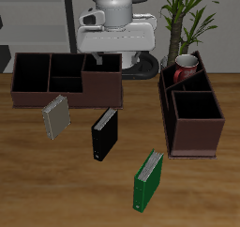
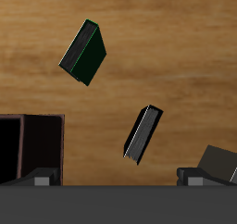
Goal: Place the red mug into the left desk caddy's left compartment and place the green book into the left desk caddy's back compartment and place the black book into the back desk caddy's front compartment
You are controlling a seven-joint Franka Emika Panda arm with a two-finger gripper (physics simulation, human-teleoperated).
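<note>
I am looking down through the wrist camera, where only the two fingertips (image 2: 42,180) are showing at the frame's edge, set wide apart with bare wood between them, so the gripper (image 2: 118,179) is standing open and holding nothing. From the exterior camera I cannot make out the fingers at all; the arm is sitting folded up high at twelve o'clock.

Working outward over the table (image 1: 56,189), the black book (image 1: 104,132) is standing upright near the middle. At about nine o'clock of it the grey book (image 1: 56,117) is standing upright, and at about five o'clock, nearer the front edge, the green book (image 1: 148,180) is standing.

The back desk caddy (image 1: 64,92) is sitting at eleven o'clock of the black book, its compartments dark. The left desk caddy (image 1: 192,137) is lying at three o'clock, and the red mug (image 1: 185,68) is resting in its farthest compartment, tilted with its mouth showing.
</note>
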